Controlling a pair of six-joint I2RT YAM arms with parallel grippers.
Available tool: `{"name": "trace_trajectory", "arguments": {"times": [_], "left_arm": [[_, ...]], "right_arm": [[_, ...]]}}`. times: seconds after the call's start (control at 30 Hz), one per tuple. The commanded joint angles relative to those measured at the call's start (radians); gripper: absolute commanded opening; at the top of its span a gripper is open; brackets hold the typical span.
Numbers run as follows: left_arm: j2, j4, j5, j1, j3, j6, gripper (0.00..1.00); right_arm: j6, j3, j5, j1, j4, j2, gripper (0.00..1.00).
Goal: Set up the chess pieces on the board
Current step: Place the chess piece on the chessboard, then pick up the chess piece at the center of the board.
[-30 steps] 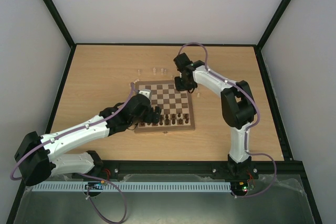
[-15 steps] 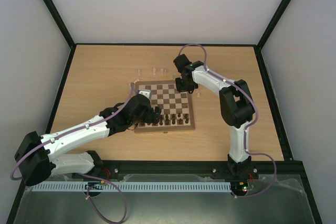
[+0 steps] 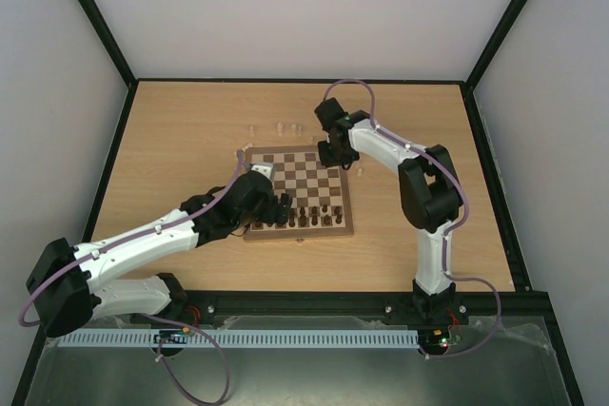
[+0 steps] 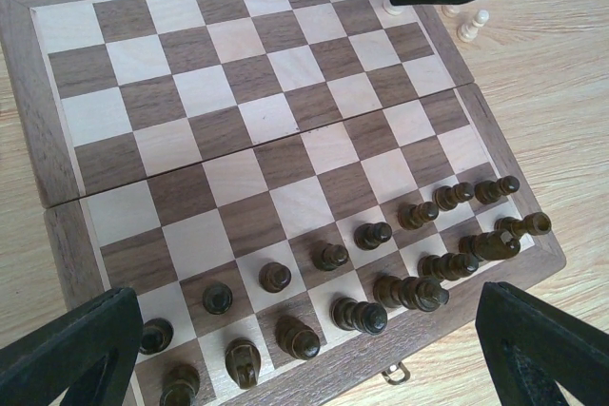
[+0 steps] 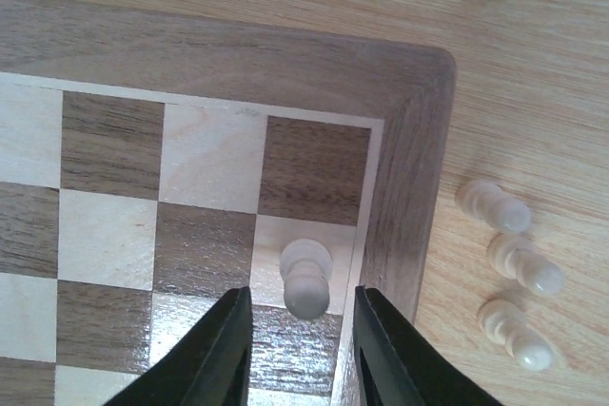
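One cream pawn upright on the board, lower centre, between right gripper fingers, slightly parted, untouched. Left gripper spread wide over dark chessmen, lower frame.

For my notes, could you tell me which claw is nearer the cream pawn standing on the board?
Right. The right claw straddles the cream pawn near the board's far corner; the left claw hovers above the dark pieces opposite.
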Motion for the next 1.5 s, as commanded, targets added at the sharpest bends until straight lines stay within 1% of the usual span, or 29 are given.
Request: {"name": "trace_trajectory", "arguments": {"times": [0.0, 0.17, 0.33, 0.47, 0.73, 0.9, 1.03, 1.37, 1.43, 1.47], "left_arm": [[-0.022, 0.007, 0.005, 0.006, -0.016, 0.003, 0.99], [-0.03, 0.009, 0.007, 0.007, -0.025, 0.003, 0.99], [-0.033, 0.013, 0.016, 0.007, -0.025, 0.002, 0.99], [-0.032, 0.016, 0.025, 0.007, -0.026, 0.005, 0.99], [-0.035, 0.016, 0.031, 0.006, -0.023, 0.006, 0.99], [-0.035, 0.017, 0.034, 0.006, -0.024, 0.005, 0.99], [-0.035, 0.017, 0.034, 0.007, -0.024, 0.006, 0.99], [-0.029, 0.021, 0.039, 0.006, -0.024, 0.008, 0.99], [-0.029, 0.021, 0.039, 0.006, -0.024, 0.008, 0.99], [-0.03, 0.02, 0.039, 0.006, -0.023, 0.008, 0.99]], "right_arm": [[0.005, -0.033, 0.008, 0.004, -0.025, -0.066, 0.33], [0.024, -0.109, 0.008, -0.015, 0.015, -0.159, 0.37], [0.039, -0.202, 0.025, -0.056, 0.039, -0.248, 0.37], [0.047, -0.265, 0.033, -0.084, 0.054, -0.275, 0.37], [0.05, -0.307, 0.037, -0.111, 0.082, -0.241, 0.36], [0.049, -0.288, 0.037, -0.123, 0.095, -0.193, 0.35], [0.049, -0.272, 0.051, -0.128, 0.095, -0.154, 0.3], [0.05, -0.237, 0.05, -0.142, 0.112, -0.098, 0.3], [0.049, -0.227, 0.048, -0.142, 0.111, -0.085, 0.29], [0.049, -0.224, 0.047, -0.143, 0.111, -0.081, 0.27]]}}
